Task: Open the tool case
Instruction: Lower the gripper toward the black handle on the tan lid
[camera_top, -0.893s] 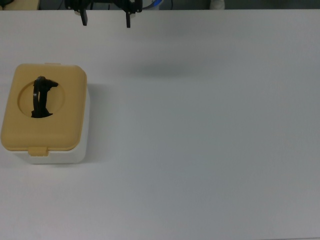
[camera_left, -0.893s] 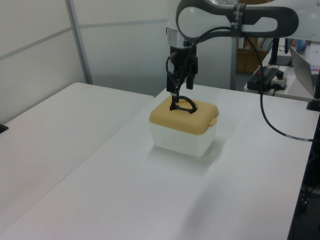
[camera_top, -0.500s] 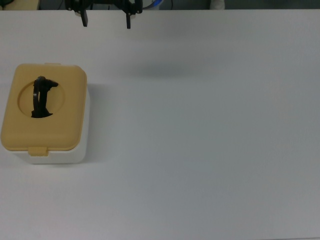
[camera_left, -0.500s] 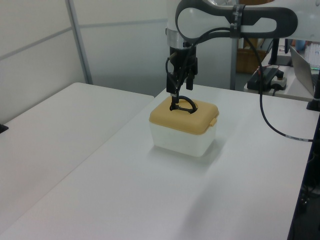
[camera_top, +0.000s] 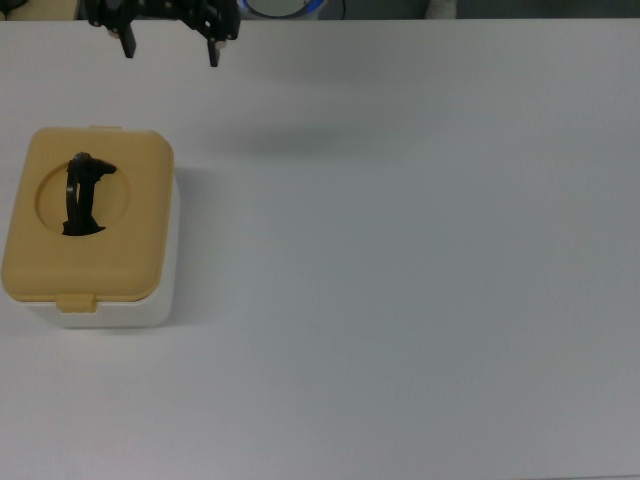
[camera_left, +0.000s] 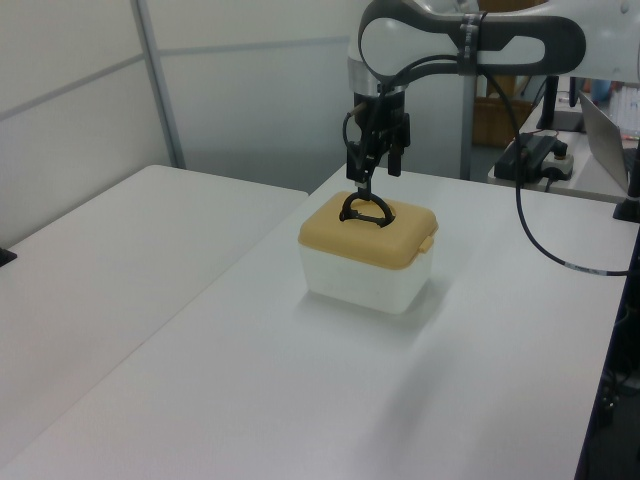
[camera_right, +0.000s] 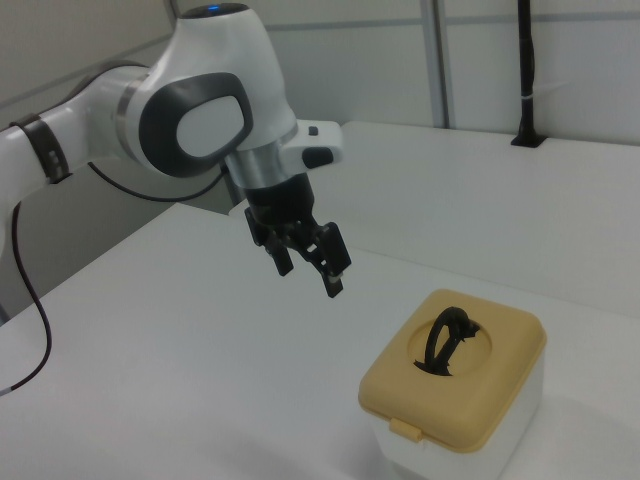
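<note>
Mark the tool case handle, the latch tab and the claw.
handle (camera_right: 447, 343), right view, middle of the black loop.
latch tab (camera_top: 76, 301), top view, centre of the tab on the lid's edge.
claw (camera_right: 311, 272), right view, midway between its open fingertips.

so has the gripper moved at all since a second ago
Yes. In the top view the gripper has shifted toward the top view's left along the table's far edge, closer to being in line with the tool case, which stays put.
</note>
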